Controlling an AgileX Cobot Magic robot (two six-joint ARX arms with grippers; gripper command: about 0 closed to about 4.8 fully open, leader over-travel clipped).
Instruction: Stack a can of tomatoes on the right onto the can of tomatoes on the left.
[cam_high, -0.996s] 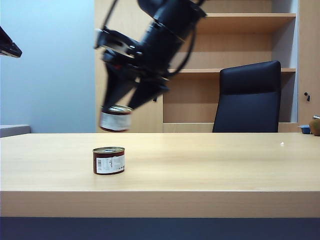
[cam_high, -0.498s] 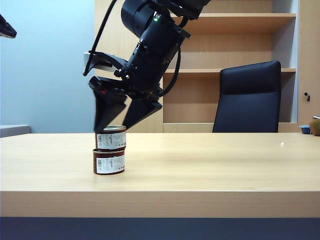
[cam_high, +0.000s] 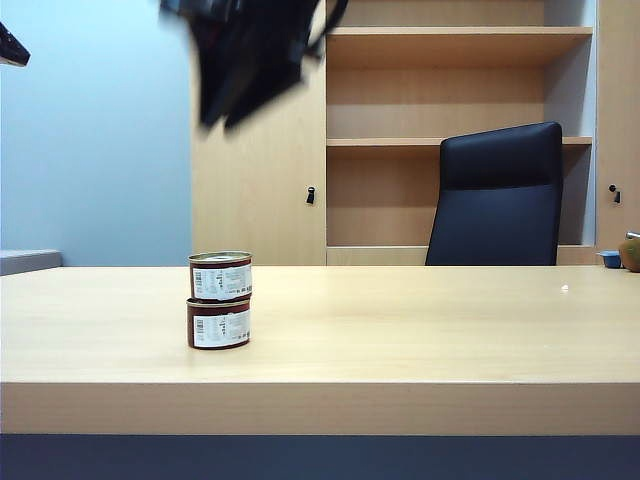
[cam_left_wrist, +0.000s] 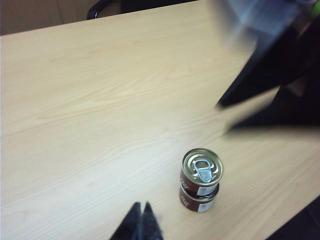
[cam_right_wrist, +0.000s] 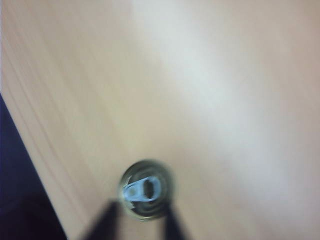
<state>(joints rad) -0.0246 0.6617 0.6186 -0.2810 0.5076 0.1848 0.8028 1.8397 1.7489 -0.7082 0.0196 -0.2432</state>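
Cans stacked: upper can (cam_high: 220, 276) seated on lower can (cam_high: 219, 324), left of chair (cam_high: 495, 195), on table (cam_high: 420, 330).
Right gripper (cam_high: 240, 75) high above stack, parted, empty; left gripper (cam_left_wrist: 141, 225) away from stack, pinched shut. Risk, judged: stray brush toppling stack.

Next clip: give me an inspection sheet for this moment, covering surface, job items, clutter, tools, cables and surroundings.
Surface: light wood table, bare around the stack.
Job's things: top can sits upright on bottom can, slightly offset.
Clutter: blue dish and brown round item at the table's far right edge.
Tools: right tool blurred, high above the stack, jaws apart, empty; left tool apparently closed, away from the cans.
Cables: nothing clearly seen.
Surroundings: black chair, wooden shelves behind.
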